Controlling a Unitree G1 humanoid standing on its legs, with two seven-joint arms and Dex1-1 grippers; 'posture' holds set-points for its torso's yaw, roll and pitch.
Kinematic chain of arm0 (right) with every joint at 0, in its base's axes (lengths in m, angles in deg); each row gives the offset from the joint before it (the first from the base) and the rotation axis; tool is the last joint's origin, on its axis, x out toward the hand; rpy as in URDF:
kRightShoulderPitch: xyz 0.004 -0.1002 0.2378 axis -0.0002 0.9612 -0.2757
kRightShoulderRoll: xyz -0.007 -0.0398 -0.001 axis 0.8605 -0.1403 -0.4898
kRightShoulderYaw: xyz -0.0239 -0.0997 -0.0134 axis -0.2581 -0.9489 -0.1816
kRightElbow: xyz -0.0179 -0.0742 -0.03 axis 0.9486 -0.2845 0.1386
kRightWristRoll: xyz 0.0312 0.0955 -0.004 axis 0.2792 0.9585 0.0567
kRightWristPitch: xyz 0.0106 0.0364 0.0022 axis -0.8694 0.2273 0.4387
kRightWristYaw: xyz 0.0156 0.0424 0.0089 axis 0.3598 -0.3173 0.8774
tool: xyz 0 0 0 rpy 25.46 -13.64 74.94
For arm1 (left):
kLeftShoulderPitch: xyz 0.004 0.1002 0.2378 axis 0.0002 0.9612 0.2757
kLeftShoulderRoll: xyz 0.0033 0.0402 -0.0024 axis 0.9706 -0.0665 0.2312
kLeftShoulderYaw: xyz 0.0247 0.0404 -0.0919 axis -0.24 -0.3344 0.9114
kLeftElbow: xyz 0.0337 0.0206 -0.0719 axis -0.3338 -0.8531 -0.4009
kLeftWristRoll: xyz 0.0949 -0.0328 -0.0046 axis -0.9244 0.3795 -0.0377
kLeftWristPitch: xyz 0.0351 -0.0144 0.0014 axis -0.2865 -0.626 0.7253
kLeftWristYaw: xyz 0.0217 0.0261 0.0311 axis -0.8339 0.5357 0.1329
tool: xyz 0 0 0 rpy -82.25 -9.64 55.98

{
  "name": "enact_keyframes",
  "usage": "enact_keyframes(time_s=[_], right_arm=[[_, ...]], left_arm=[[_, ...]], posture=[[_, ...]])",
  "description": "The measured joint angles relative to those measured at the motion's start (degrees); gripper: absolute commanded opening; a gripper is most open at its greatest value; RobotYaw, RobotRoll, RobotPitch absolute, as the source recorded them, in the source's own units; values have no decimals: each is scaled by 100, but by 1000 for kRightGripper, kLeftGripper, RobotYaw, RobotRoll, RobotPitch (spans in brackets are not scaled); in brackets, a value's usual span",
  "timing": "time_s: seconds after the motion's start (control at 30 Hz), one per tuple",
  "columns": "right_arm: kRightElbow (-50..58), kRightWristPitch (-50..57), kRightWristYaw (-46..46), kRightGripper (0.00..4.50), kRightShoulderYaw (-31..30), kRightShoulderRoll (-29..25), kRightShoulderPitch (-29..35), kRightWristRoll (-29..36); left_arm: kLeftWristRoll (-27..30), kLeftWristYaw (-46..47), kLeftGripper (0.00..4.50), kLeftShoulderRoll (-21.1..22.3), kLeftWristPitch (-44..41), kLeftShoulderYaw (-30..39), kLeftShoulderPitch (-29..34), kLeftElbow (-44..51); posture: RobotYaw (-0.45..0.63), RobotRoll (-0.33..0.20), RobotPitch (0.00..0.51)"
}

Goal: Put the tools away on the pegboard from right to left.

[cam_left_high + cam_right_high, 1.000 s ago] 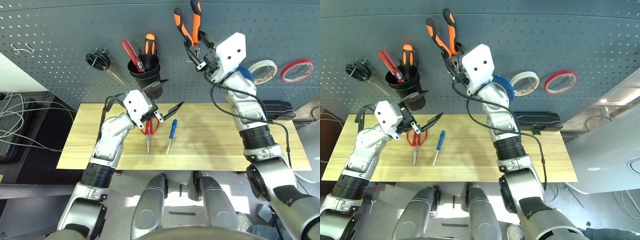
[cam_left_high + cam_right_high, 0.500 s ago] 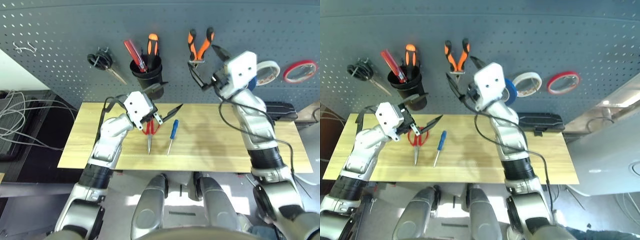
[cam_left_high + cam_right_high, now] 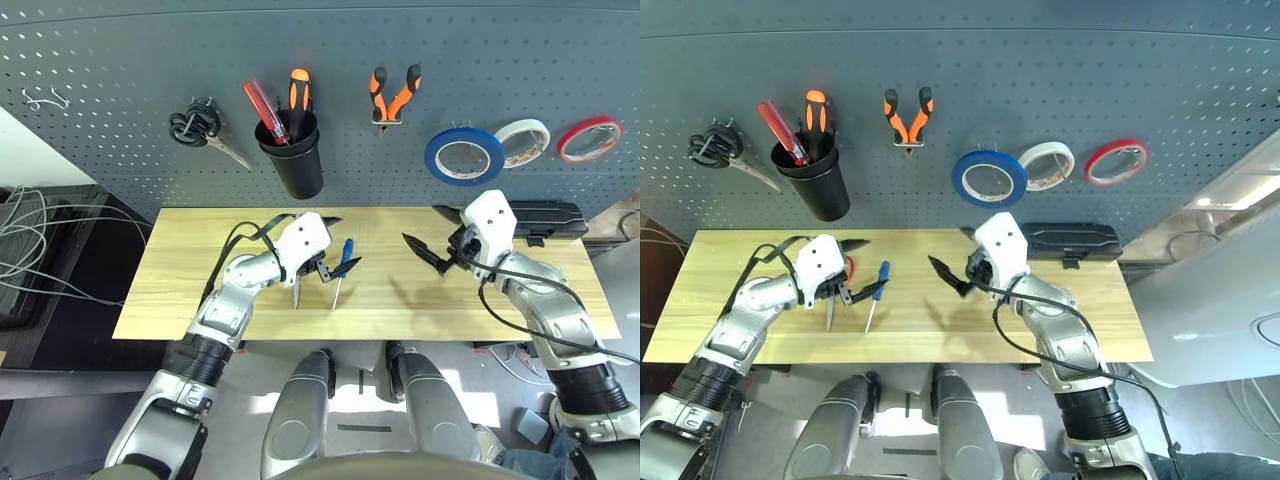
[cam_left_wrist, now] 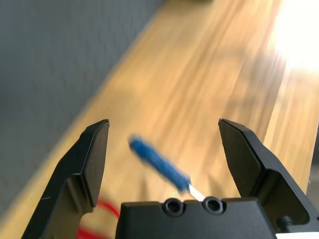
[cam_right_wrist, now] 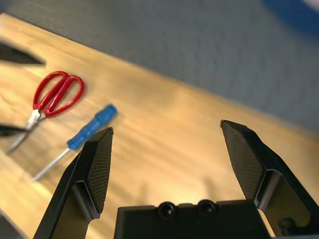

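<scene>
- Pegboard (image 3: 120, 90) status: the blue tape roll (image 3: 464, 155) and the orange-and-black-handled pliers (image 3: 393, 94) hang on it, pliers left of the tape. Working right to left, I judge the small blue-handled screwdriver (image 3: 342, 267) to be the next tool due, then the red-handled scissors (image 5: 54, 95).
- Location of the task item: the screwdriver lies flat on the wooden table (image 3: 180, 290), below the black cup holder (image 3: 296, 162) and slightly to its right. The scissors lie just beside it, on the side away from the tape roll.
- Long axis: the screwdriver runs roughly front to back — blue handle toward the pegboard, bare shaft toward the table's front edge, tilted a little.
- Left gripper (image 4: 167, 144): fingers spread wide, holding nothing. In the head views it sits directly at the screwdriver; in the left wrist view the blue handle appears between the two fingers, still well beyond them. The fingers touch neither the table nor the tool.
- Right gripper (image 3: 432, 252): fingers also wide apart and empty, well above the table, well to the right of the screwdriver and pointing toward it.
- Finding: the left arm is clearly the nearer one. The coming move turns on closing across the handle — the fingers are still above it, at an angle to its axis, so a slight turn may be needed for a square grip.
- Risk, as a judgement: a skewed closure could roll the screwdriver into the scissors.
</scene>
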Motion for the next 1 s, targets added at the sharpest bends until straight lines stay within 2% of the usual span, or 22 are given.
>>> enact_keyframes(time_s=[0.2,0.4,0.53,0.6,0.63,0.73,0.83,1.0], right_arm=[[-539,437,192,4443,40,50,-285,148],[-543,679,172,4443,-81,82,-331,120],[-427,683,140,4443,-163,92,-313,49],[-294,707,120,4443,-168,97,-303,36],[-181,785,79,4500,-169,114,-296,35],[258,1034,-18,4500,-222,191,-296,65],[619,1280,-61,4500,-264,195,-308,116],[806,1464,56,4500,-332,-42,-311,124]], left_arm=[[-42,523,4500,-604,-819,56,-458,-722],[36,802,4500,-1283,-1422,135,-877,-1650],[-16,1139,4500,-1484,-1534,149,-1108,-2215],[-42,1267,4500,-1528,-1524,153,-1169,-2455],[-77,1384,4087,-1558,-1500,149,-1211,-2624],[-244,1788,3278,-1649,-1356,138,-1432,-3237],[-273,2017,2198,-1755,-1192,234,-1674,-3716],[-291,2010,568,-1797,-972,270,-1716,-3916]], posture=[[16,0,271],[-3,0,280],[-20,0,283],[-71,0,283],[-79,0,283],[-103,0,281],[-109,0,280],[-99,0,272]])
